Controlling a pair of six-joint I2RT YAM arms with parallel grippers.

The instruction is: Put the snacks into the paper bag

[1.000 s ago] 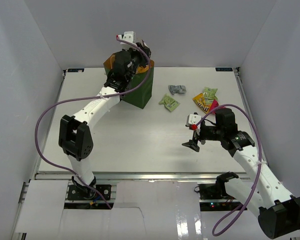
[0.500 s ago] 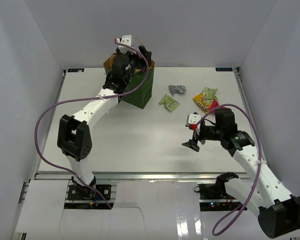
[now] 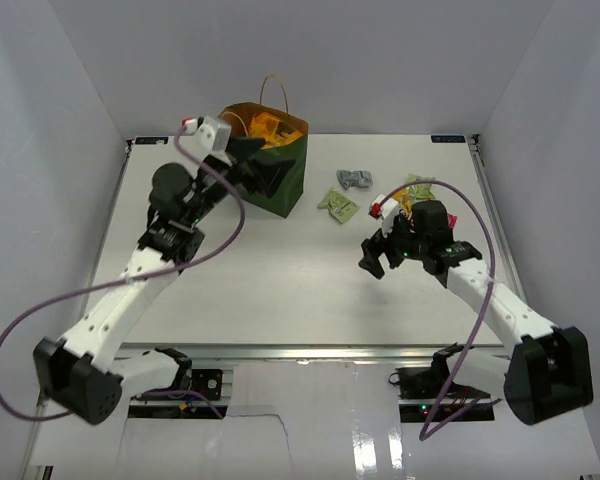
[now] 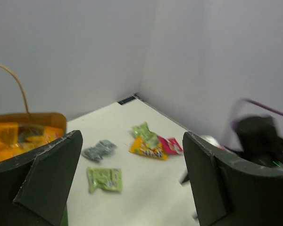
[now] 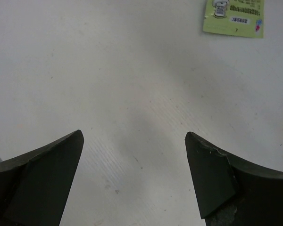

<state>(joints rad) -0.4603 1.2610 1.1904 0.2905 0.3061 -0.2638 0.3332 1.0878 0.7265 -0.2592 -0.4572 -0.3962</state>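
Loose snacks, namely a light-green packet [image 3: 338, 205], a grey packet [image 3: 355, 179] and a yellow-red-green cluster [image 3: 410, 198], lie flat near the far right corner of the table [image 3: 280, 270]. They look light, thin and slippery, and are best pinched at a sealed edge. The paper bag [image 3: 290, 187] stands at the far edge, orange packets [image 3: 265, 125] inside. The right gripper [image 5: 134, 135], spread and empty, hangs just short of the light-green packet. The left gripper [image 3: 263, 170], spread and empty, hovers beside the bag.

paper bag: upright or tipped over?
Upright. The paper bag stands on its base with its mouth facing up, and orange packets show inside from the top view.
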